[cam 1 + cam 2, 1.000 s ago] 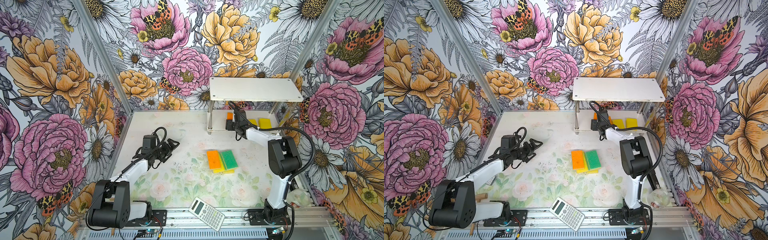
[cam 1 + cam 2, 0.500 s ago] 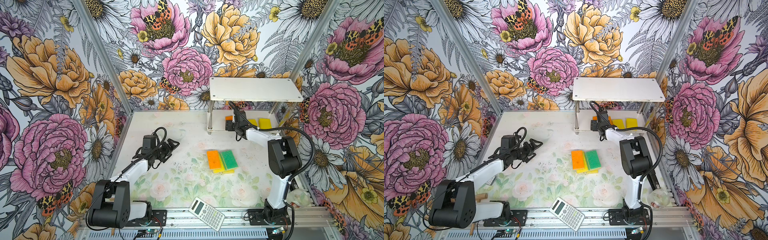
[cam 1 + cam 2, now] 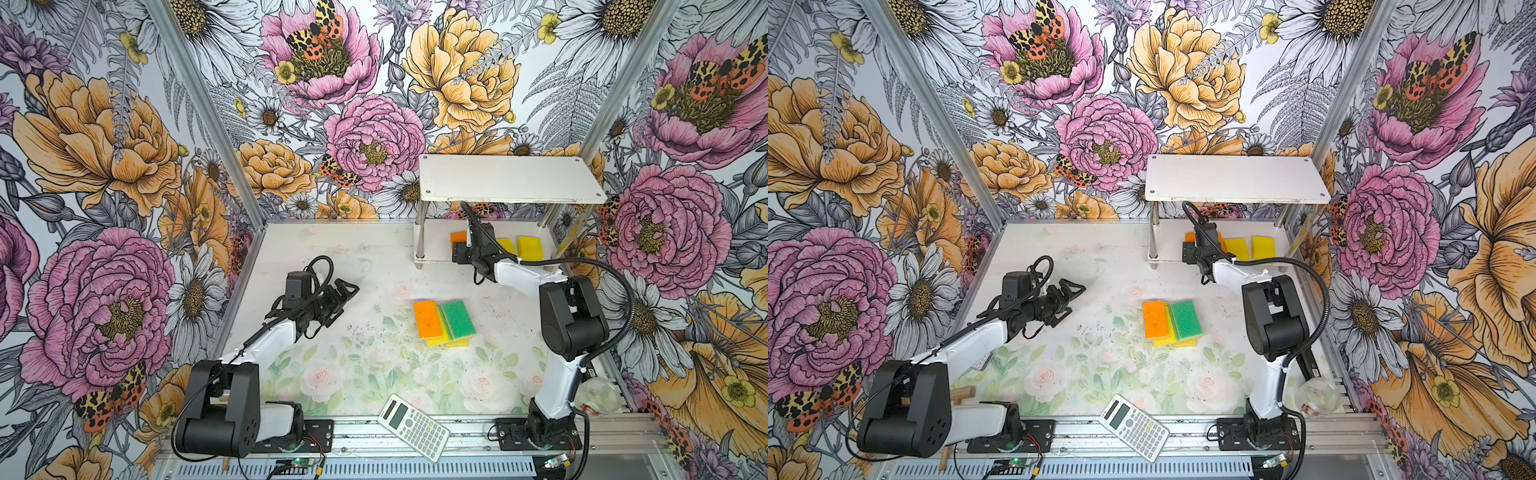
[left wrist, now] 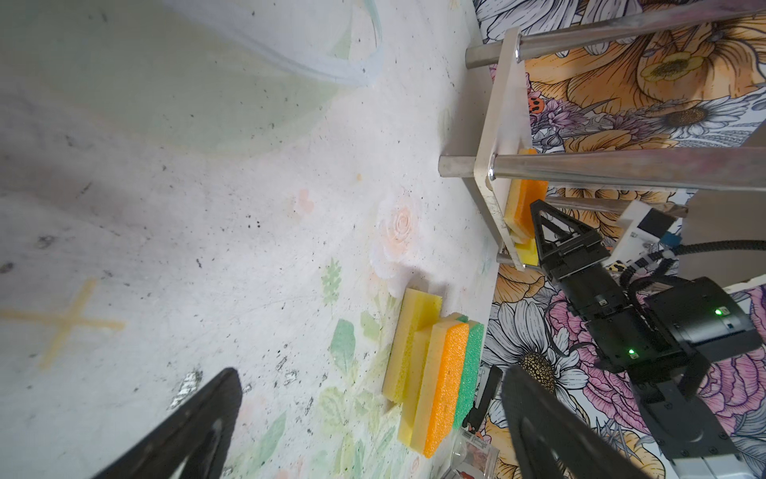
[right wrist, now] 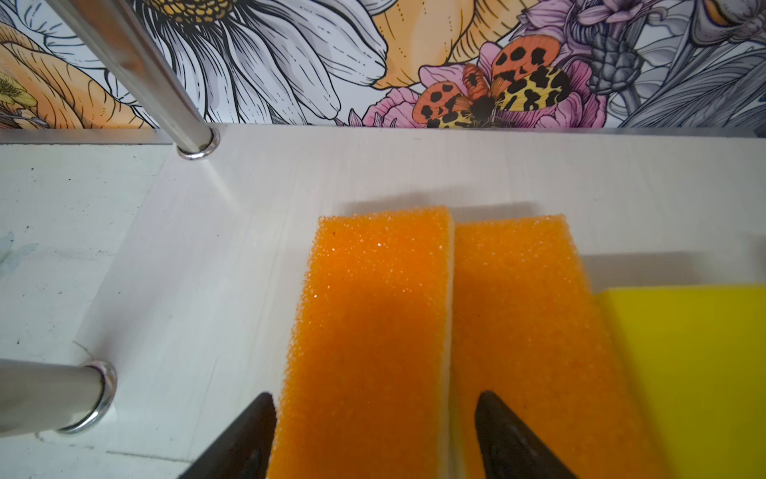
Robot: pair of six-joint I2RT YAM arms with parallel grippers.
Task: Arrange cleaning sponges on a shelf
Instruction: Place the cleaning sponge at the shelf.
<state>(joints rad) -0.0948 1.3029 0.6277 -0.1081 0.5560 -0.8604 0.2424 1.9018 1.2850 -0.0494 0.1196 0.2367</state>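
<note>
Right, in close on the right end effector [image 5: 375, 396]: its two black fingers [image 5: 244, 439] stand apart, one on either side of an orange sponge [image 5: 364, 323], and a thin gap shows between the foam and the finger on its neighbour's side, so the jaws are spread and not squeezing. That orange sponge lies flat on the lower board [image 5: 248, 249] of the shelf [image 3: 507, 178], long side against a second orange sponge [image 5: 526, 315], the two touching along their length. Just beyond that one sits a yellow sponge [image 5: 696, 356], flat on the same board. Two shiny posts [image 5: 166, 91] rise from the board's corners on the orange side. In both top views the right arm reaches in under the white top board [image 3: 1237, 178], wrist at the shelf's front edge, and a further yellow pad [image 3: 530, 247] shows beside the first, so the lower tier carries a row. Out on the surface [image 3: 374, 257], about midway between the arms, lies a small pile: an orange-topped pad [image 3: 428, 319] and a green-topped pad [image 3: 458, 318] side by side over yellow foam [image 3: 436, 341] peeking out below. Over to the left end effector [image 3: 347, 291]: it hangs above the surface with jaws at full spread and empty, pointed toward the pile but well apart from it. A white calculator [image 3: 413, 422] rests at the front edge, tilted, partly on the metal rail.
</note>
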